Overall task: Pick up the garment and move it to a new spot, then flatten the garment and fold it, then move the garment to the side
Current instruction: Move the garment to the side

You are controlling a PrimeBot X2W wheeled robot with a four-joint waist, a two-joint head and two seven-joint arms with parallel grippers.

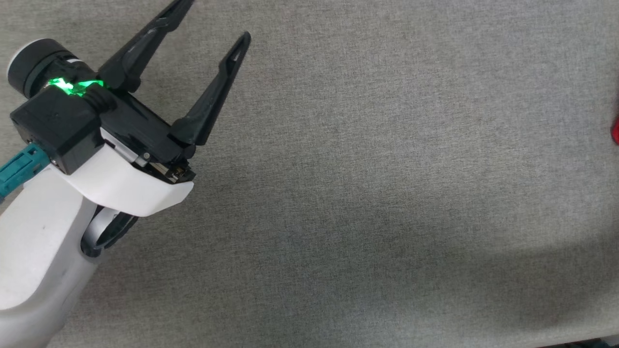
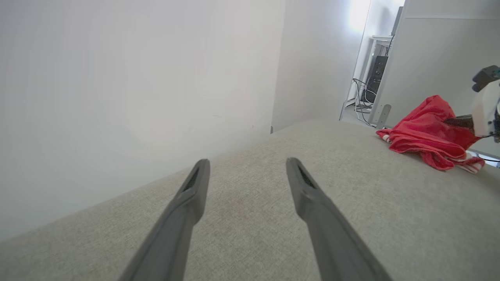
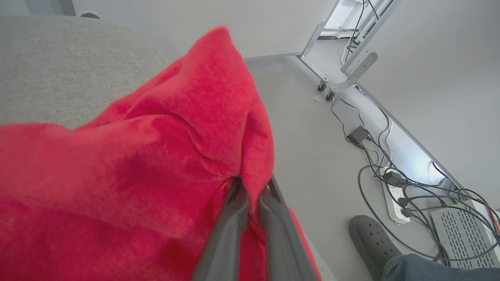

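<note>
– Fingers of the right gripper (image 3: pixel 253 187): how do they stand?
– Pressed nearly together at the bottom centre of the right wrist view, pinching a fold of the garment (image 3: pixel 156 156).
– And where is the garment?
– It is bunched in a red heap at the edge of the grey fabric surface (image 1: pixel 387 193). The head view shows just a red sliver of it at the frame's right edge. In the left wrist view it sits at middle right, one peak standing up, with white striped trim at its lower right.
– What room is around it?
– A wide stretch of grey surface lies between it and the left gripper (image 1: pixel 215 19). Past the edge, on the right of the right wrist view, the floor (image 3: pixel 312 164) carries cables (image 3: pixel 390 171) and a person's shoe (image 3: pixel 371 238).
– The left arm?
– Its pale forearm (image 1: pixel 34 251) rises from the head view's lower left. The gripper points toward the upper right, fingers spread wide, well apart from the garment.
</note>
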